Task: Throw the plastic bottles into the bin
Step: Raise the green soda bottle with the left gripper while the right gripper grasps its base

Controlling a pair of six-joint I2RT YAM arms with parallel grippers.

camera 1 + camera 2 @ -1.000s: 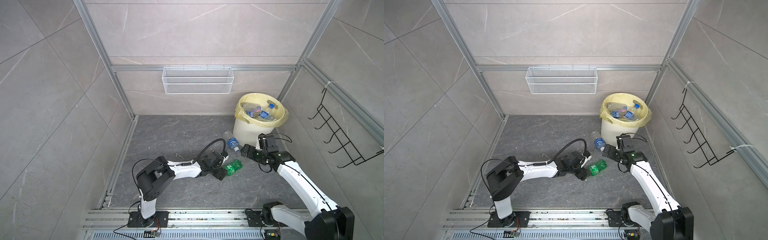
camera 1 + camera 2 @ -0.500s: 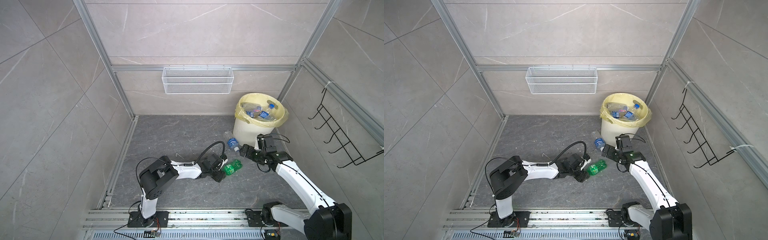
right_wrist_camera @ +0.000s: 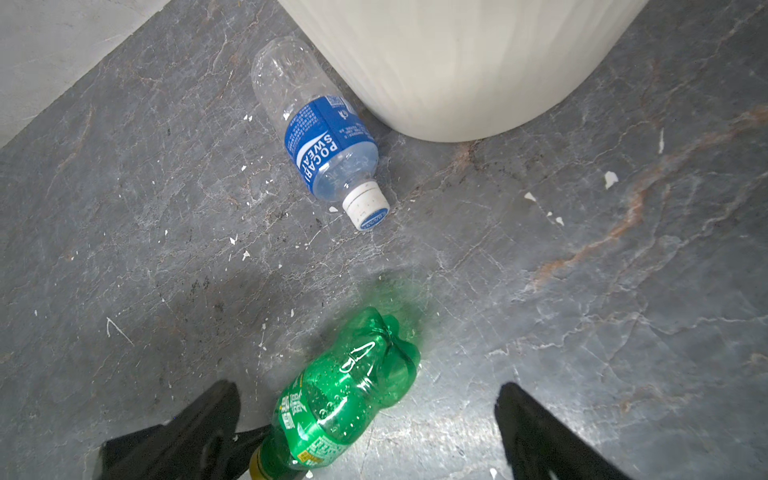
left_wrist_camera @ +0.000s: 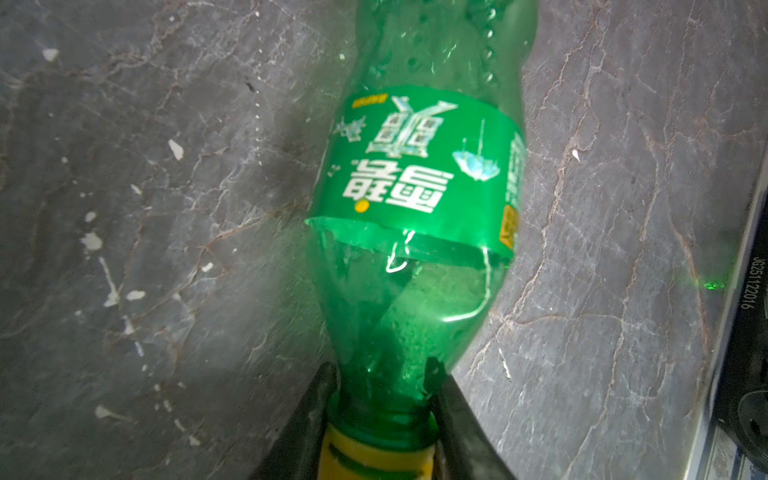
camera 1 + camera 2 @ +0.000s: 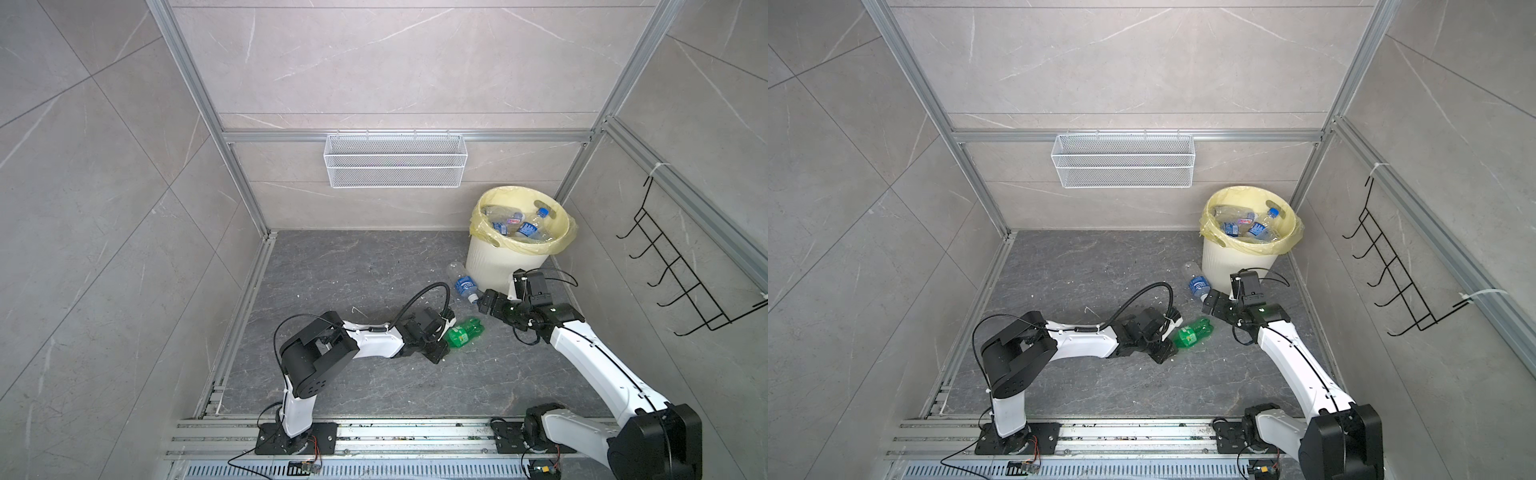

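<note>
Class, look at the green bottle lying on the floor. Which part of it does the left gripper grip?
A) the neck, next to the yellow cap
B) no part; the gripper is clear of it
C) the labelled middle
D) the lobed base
A: in the left wrist view the left gripper has its jaws pressed on either side of the neck of the green bottle, right beside the yellow cap.

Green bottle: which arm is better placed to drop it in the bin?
Right. The left fingers are shut on the green bottle at its neck; the right fingers stand open and empty, facing the clear bottle beside the bin.
</note>
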